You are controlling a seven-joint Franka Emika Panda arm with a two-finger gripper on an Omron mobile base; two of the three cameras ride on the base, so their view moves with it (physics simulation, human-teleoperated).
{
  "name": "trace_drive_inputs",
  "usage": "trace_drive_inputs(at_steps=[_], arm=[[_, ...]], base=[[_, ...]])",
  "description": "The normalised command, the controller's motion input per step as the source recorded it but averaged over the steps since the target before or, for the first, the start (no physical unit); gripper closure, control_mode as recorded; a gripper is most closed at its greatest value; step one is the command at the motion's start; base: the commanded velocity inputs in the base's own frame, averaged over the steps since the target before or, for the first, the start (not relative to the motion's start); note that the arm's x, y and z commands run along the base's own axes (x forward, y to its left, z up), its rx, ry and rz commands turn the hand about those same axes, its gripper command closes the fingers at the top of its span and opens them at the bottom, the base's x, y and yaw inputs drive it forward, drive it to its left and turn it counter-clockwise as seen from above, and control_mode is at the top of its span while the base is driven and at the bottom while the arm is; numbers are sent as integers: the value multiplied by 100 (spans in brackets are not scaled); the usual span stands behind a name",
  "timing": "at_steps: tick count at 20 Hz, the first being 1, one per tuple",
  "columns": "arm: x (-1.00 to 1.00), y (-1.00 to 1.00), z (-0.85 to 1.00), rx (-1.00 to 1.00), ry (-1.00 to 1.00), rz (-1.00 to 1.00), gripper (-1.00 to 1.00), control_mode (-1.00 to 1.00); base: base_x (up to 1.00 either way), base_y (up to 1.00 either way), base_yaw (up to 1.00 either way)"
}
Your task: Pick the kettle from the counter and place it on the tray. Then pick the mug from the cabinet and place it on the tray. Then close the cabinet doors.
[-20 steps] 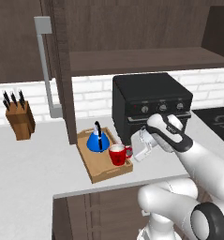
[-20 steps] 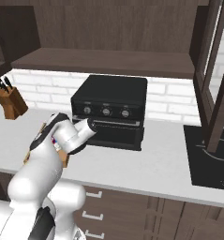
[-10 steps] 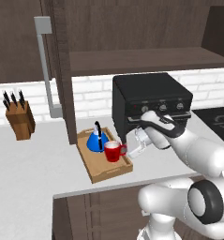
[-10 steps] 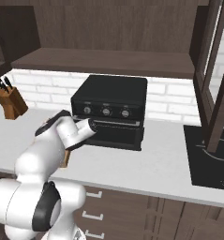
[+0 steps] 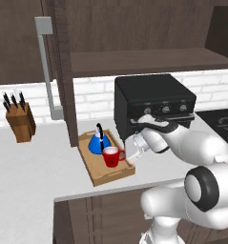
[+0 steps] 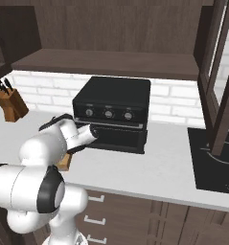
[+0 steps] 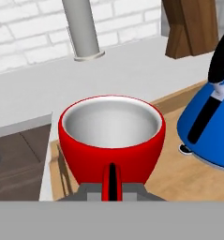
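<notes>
The red mug with its white inside sits low over the front right part of the light-wood tray; whether it touches the tray floor I cannot tell. My gripper is shut on the mug's side handle from the right. In the hand view the mug is close up with its handle between my gripper's tips. The blue kettle stands on the tray behind the mug, also seen as kettle beside it. The cabinet's left door and right door stand open.
A black toaster oven stands on the counter right behind my arm. A knife block is at the far left. The left door's grey bar handle hangs near the tray. A dark cooktop lies to the right.
My gripper has carried the mug leftward from the tray's right edge to a spot over the tray in front of the kettle, then slightly down. The kettle and tray have not moved.
</notes>
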Motion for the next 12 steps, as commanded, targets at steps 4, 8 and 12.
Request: trace_drive_inputs(at_steps=[4, 8, 12], arm=[[4, 2, -43, 0, -2, 0, 100, -100], [16, 0, -27, 2, -6, 0, 100, -100], [21, 3, -22, 1, -6, 0, 100, -100]], base=[[0, 0, 0], [0, 0, 0], [0, 0, 0]])
